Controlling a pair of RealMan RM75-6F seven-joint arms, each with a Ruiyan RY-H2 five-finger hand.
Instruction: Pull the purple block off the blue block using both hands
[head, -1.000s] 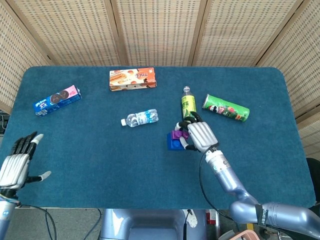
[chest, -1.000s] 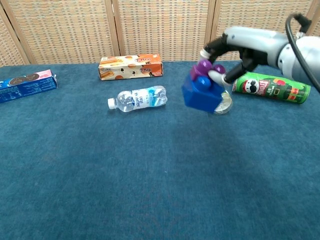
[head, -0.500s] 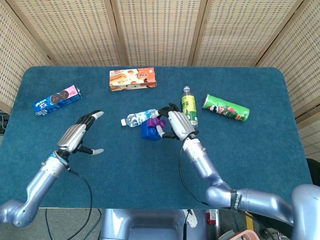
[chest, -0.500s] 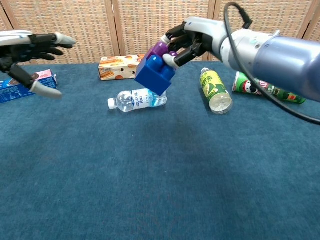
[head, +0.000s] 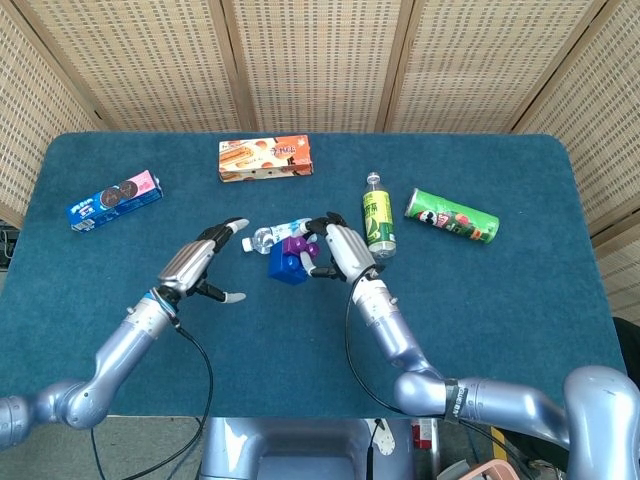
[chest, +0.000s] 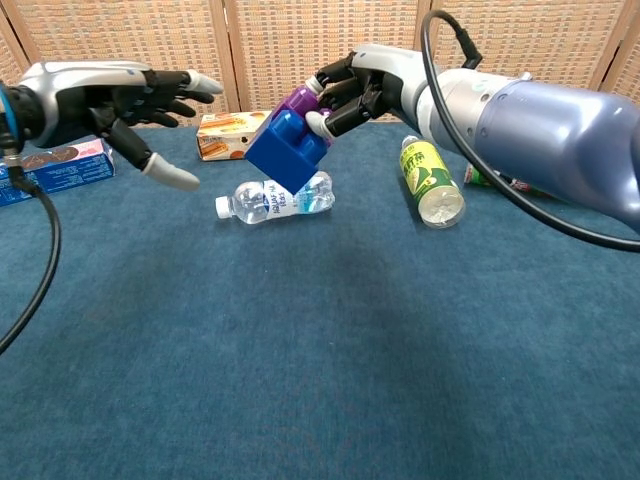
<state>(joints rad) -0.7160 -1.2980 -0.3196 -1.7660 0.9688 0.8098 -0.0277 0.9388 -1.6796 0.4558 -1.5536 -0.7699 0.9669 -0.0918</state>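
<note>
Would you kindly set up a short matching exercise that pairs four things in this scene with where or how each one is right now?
Things:
1. purple block
2. left robot hand
3. water bottle
4. green can

States:
A. lying on the table at the far right
B. open, fingers spread, holding nothing
C. gripped by the right robot hand, joined to the blue block, off the table
D. lying on its side below the lifted blocks

Pairs: 1-C, 2-B, 3-D, 4-A
</note>
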